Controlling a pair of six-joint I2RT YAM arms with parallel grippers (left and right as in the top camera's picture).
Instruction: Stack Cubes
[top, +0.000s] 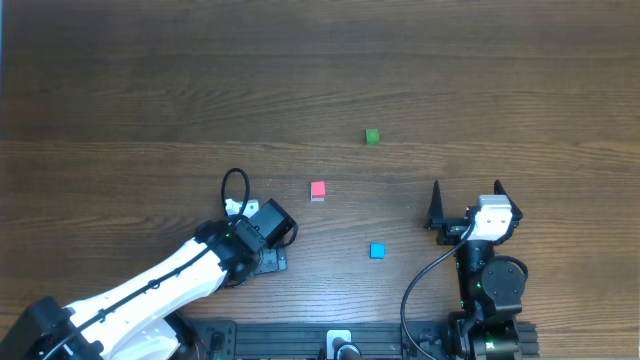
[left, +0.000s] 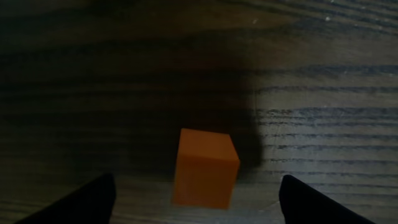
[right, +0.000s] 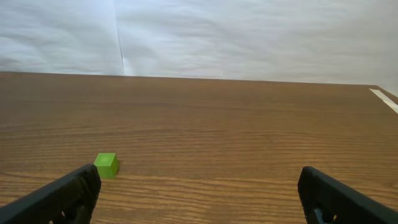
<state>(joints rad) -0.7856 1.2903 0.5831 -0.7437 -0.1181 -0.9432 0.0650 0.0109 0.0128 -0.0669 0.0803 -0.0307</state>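
Orange cube (left: 205, 177) being bracketed by wide-spread left gripper (left: 198, 186) on tabletop (top: 150, 100), right gripper (top: 467, 190) being held wide too, green cube (top: 372, 136) being shown at its 10 o'clock

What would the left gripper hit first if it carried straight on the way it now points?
Most likely the orange cube, which sits on the table ahead of the left gripper, in line with the gap between its open fingers; depth is hard to judge.
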